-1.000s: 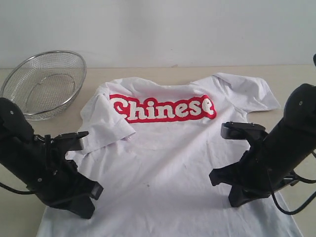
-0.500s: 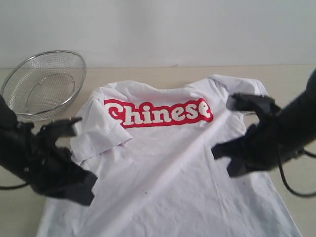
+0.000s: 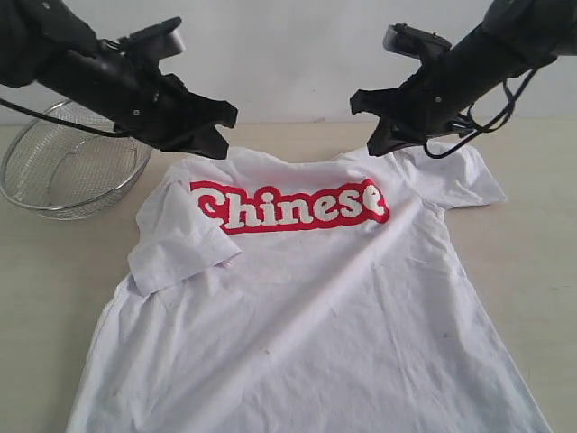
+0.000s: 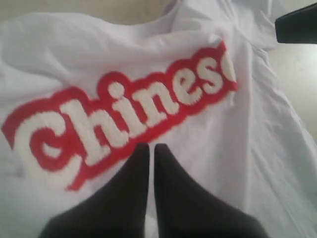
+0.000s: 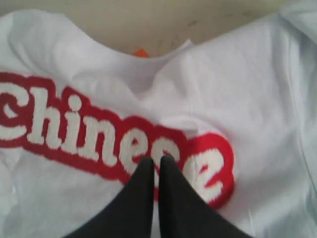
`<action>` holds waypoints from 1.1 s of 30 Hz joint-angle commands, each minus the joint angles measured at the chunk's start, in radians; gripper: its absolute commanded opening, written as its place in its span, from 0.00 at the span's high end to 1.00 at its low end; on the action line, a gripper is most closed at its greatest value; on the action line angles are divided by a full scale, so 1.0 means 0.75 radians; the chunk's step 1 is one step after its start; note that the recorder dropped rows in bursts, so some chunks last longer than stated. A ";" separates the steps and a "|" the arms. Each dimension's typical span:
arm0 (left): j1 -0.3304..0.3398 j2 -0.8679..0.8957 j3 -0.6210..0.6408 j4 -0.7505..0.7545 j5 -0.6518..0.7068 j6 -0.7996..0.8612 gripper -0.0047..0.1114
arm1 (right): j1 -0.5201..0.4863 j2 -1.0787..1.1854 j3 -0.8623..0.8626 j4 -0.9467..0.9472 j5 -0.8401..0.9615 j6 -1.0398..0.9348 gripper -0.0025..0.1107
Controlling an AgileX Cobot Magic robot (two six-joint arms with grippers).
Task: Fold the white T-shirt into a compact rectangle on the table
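The white T-shirt (image 3: 306,307) lies spread face up on the table (image 3: 532,244), its red "Chinese" lettering (image 3: 288,206) across the chest. One sleeve (image 3: 176,244) on the left is folded over onto the body. My left gripper (image 3: 215,142) hovers above the left shoulder, shut and empty. Over the right shoulder my right gripper (image 3: 374,142) is also shut and empty. In the left wrist view the gripper (image 4: 148,146) hangs over the lettering (image 4: 124,119). The right wrist view shows the gripper (image 5: 157,159) over the last letters and the orange neck tag (image 5: 141,52).
A round wire-mesh basket (image 3: 63,171) stands at the far left of the table, partly behind the left arm. A pale wall rises behind the table's far edge. Bare tabletop shows on both sides of the shirt.
Both arms have lifted from beside the shirt's lower half and swung to the far end, above the shoulders. The shirt shifted slightly a moment earlier and now lies still.
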 commanded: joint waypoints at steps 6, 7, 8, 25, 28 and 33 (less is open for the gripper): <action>0.013 0.421 -0.382 0.044 0.000 0.042 0.92 | -0.007 0.320 -0.350 0.033 -0.017 -0.042 0.98; 0.013 0.448 -0.397 0.044 0.006 0.038 0.92 | -0.007 0.344 -0.369 0.033 -0.013 -0.042 0.98; 0.013 0.462 -0.401 0.050 0.009 0.038 0.92 | -0.007 0.362 -0.379 0.033 -0.010 -0.042 0.98; 0.013 0.532 -0.401 0.384 0.151 -0.189 0.92 | -0.007 0.469 -0.387 -0.217 0.114 0.066 0.98; 0.015 0.532 -0.401 0.393 0.154 -0.189 0.92 | -0.007 0.461 -0.387 -0.169 0.037 0.063 0.98; 0.018 0.532 -0.401 0.393 0.161 -0.203 0.92 | -0.007 0.467 -0.387 -0.088 -0.084 0.063 0.98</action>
